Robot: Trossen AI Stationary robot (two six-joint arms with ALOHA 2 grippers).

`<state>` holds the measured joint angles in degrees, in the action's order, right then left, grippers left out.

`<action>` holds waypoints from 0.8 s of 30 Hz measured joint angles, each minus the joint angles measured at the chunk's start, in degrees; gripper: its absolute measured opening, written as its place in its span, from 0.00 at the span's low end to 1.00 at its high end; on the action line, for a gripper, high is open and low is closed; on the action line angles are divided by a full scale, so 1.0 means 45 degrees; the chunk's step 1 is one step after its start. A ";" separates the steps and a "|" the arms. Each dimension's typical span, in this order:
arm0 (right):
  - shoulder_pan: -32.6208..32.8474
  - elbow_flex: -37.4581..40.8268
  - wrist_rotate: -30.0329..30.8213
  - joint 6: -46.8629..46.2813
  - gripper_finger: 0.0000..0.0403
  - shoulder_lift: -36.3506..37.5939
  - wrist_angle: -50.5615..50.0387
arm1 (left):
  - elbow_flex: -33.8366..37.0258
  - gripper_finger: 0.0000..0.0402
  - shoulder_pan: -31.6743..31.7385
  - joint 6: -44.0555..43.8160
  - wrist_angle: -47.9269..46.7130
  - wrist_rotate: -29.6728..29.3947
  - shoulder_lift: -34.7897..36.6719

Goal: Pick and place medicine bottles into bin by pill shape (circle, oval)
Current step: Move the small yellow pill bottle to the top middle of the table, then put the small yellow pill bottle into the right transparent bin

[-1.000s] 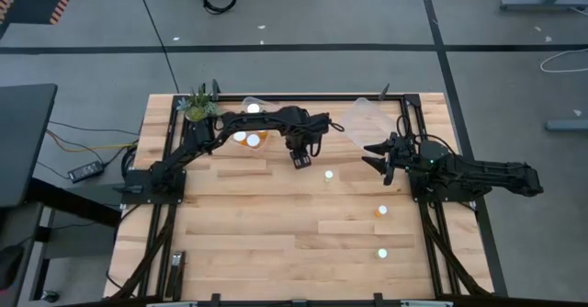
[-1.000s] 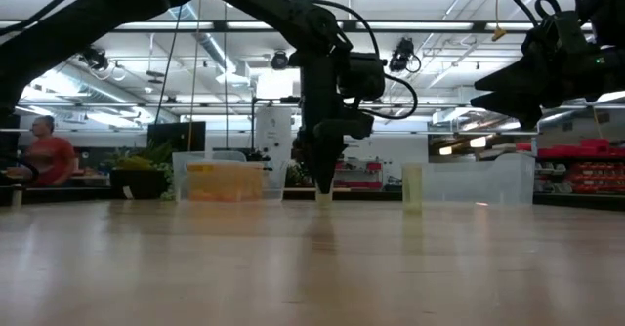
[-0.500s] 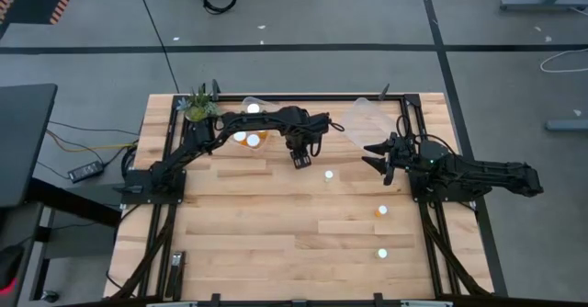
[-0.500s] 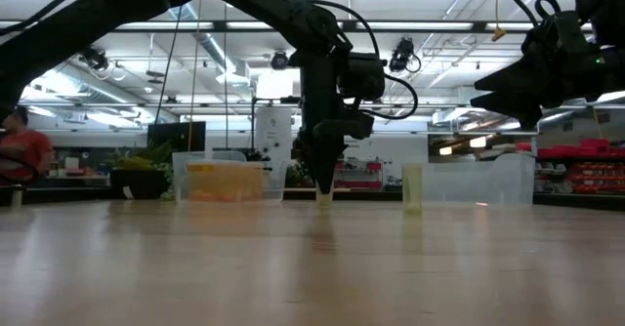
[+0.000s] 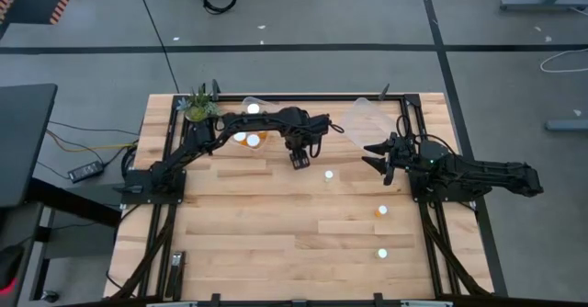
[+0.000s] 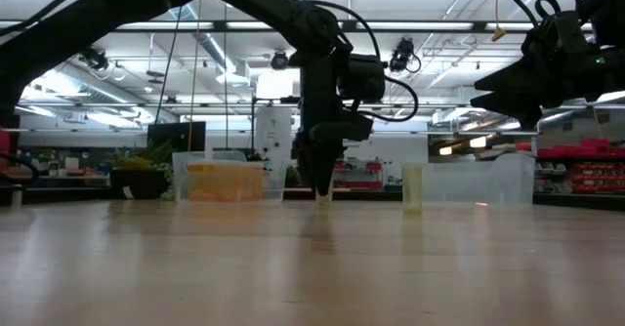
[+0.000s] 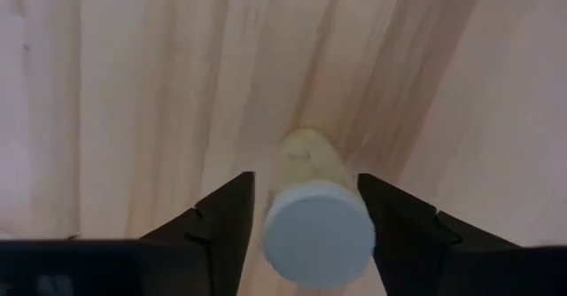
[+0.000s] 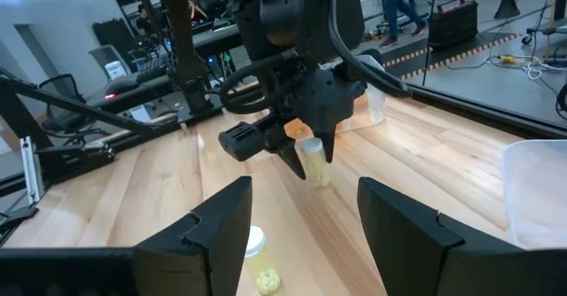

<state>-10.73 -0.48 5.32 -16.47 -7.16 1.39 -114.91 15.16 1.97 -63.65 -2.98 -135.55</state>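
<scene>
**Left tool straddles an upright bottle at mid-worktop**

A medicine bottle (image 7: 314, 216) stands upright on the wooden worktop (image 5: 276, 224), its round white cap facing the left wrist camera and its pale body below. The left tool (image 5: 300, 159) is lowered over it near the middle of the worktop's far half, one dark finger (image 7: 226, 212) on each side of the cap. A thin gap shows between each finger and the cap, so the fingers stand released, not pinching the bottle. In the right wrist view the same bottle (image 8: 313, 161) sits just under the left tool's tip.

Three more white-capped bottles stand apart on the worktop's right half: one (image 5: 329, 175) just right of the left tool, one with an orange body (image 5: 382, 211) nearer the front, and one (image 5: 382, 253) nearer still.

Behind the left arm, a clear bin (image 5: 250, 128) holds orange bottles with white caps. A second clear bin (image 5: 367, 121) sits at the far right. A small green plant (image 5: 197, 106) stands at the far left corner.

The right tool (image 5: 378, 153) hovers above the worktop beside the second bin, fingers spread and holding nothing.
</scene>
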 joint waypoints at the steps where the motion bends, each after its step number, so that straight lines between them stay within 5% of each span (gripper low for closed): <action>1: 0.0001 0.0001 0.0000 0.0000 0.53 0.0000 0.0000 | 0.0000 0.54 -0.0024 0.0048 -0.0024 -0.0002 0.0000; 24: -0.0001 0.0001 0.0000 0.0000 0.53 0.0005 0.0000 | 0.0005 0.55 -0.0578 0.0061 -0.1104 -0.0984 0.1323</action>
<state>-10.74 -0.47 5.32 -16.47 -7.14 1.39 -114.89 12.56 2.24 -68.62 -7.41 -129.59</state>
